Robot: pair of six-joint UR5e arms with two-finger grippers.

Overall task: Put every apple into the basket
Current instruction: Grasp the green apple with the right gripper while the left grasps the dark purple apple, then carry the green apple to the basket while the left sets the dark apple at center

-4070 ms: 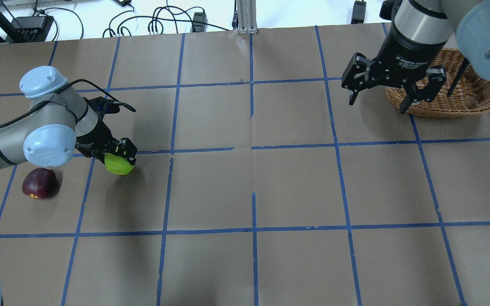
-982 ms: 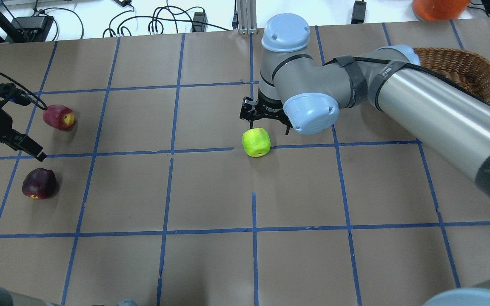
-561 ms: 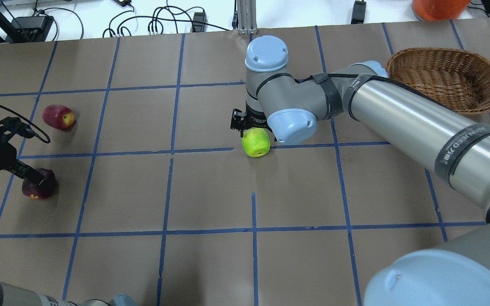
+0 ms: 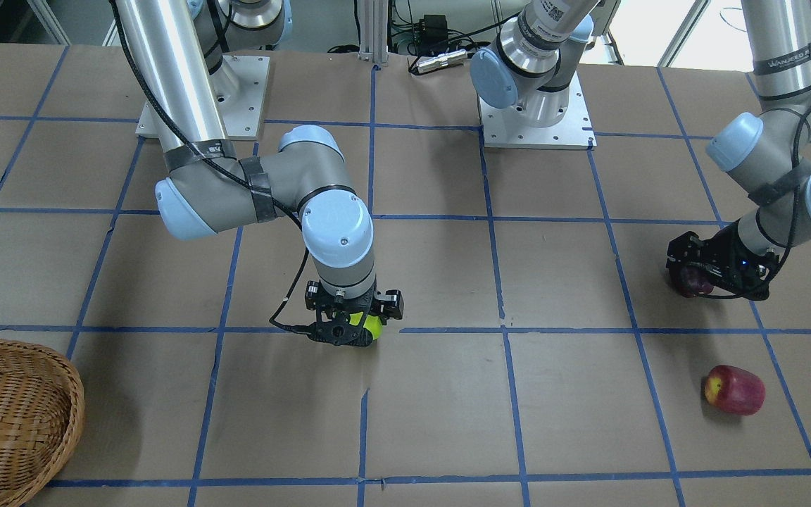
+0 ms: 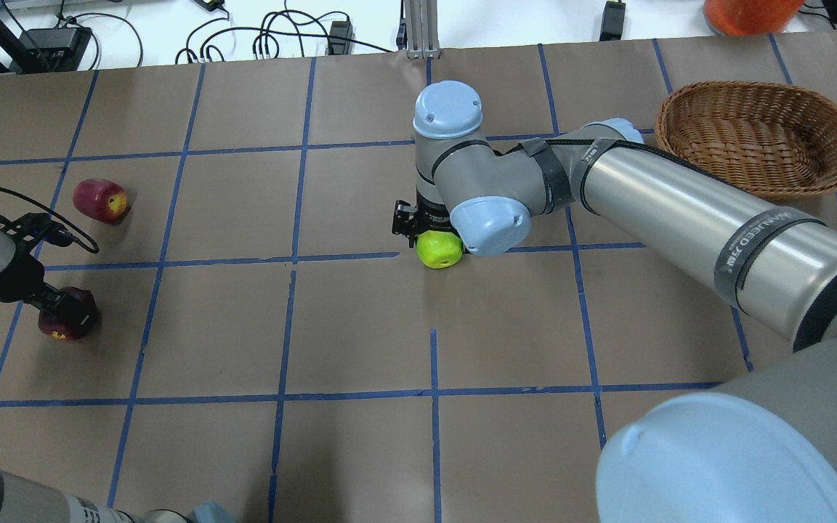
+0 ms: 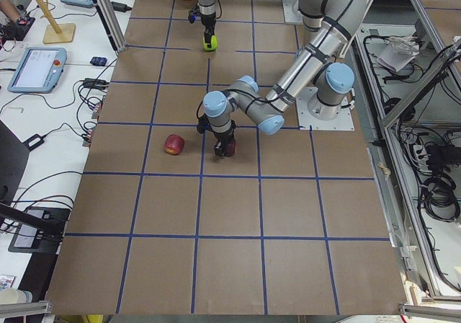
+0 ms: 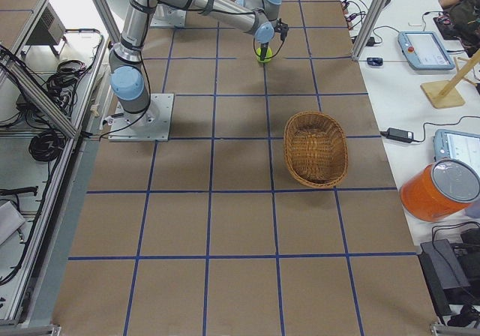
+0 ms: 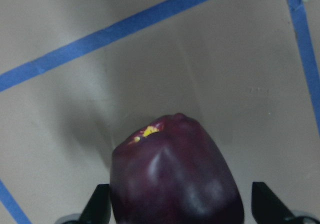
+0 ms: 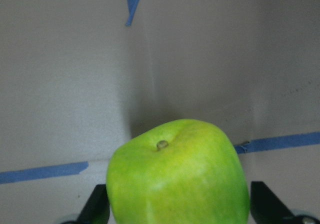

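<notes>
Brown paper taped into blue squares covers the table (image 5: 360, 327). Mid-table, the right gripper (image 4: 357, 327) is down over the green apple (image 5: 440, 249), its jaws spread with one finger (image 9: 97, 206) on each side. Over on the left, near the robot, the left gripper (image 4: 694, 282) straddles the dark apple (image 8: 175, 179) the same way, jaws apart. The red apple (image 5: 99, 200) lies loose just beyond it. The basket (image 5: 753, 88) sits at the far right with none of the three apples in it.

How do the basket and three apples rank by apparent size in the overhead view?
1. Wicker basket: clearly largest.
2. Red apple, green apple, maroon apple: about alike; the last two are partly hidden, so unranked.
</notes>
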